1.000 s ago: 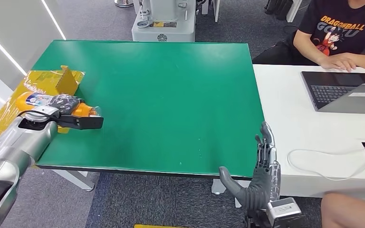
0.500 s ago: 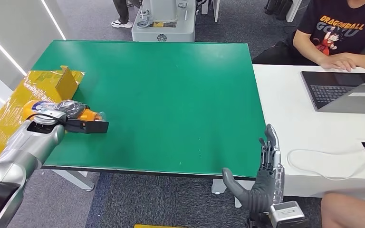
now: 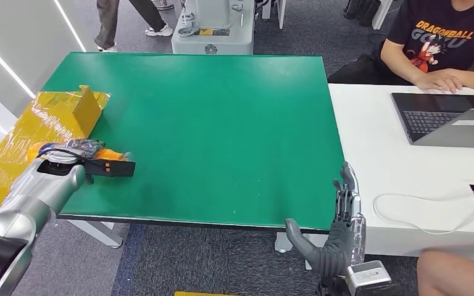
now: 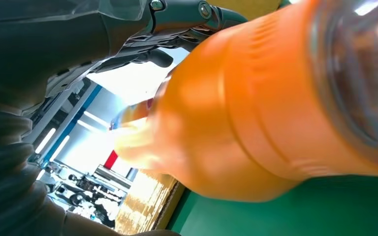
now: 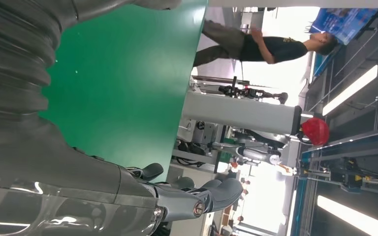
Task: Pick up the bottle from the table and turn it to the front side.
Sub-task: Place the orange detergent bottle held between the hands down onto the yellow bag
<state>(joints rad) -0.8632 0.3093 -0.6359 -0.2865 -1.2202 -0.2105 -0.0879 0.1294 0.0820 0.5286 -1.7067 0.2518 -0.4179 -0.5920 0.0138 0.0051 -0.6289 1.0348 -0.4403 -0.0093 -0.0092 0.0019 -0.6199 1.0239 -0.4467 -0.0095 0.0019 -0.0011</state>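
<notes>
Head view shows the robot's left hand [image 3: 77, 154] at the near left corner of the green-topped surface [image 3: 210, 123], its fingers open beside the orange plastic bottle with a clear cap and a printed label [image 3: 108, 153]. The bottle lies nearly level, just beside the flattened yellow cardboard sheet wrapped in clear film [image 3: 43, 123]; whether it touches the surface cannot be told. It is not gripped now.

Left wrist view looks along the orange body [image 4: 256, 113], with dark fingers [image 4: 187, 10] stretched out open beside it and the green top passing underneath, so the open hand reads as a release rather than a hold. The label faces away from this camera, so the front side is probably not yet presented.

The right hand [image 3: 339, 231] hangs off the near edge of the surface, well apart from the bottle, its fingers straight, spread and holding nothing; it seems to be kept out of the working area. At the adjoining white desk [image 3: 376, 148] a person in a black T-shirt [image 3: 450, 37] sits near a grey laptop [image 3: 450, 120].
</notes>
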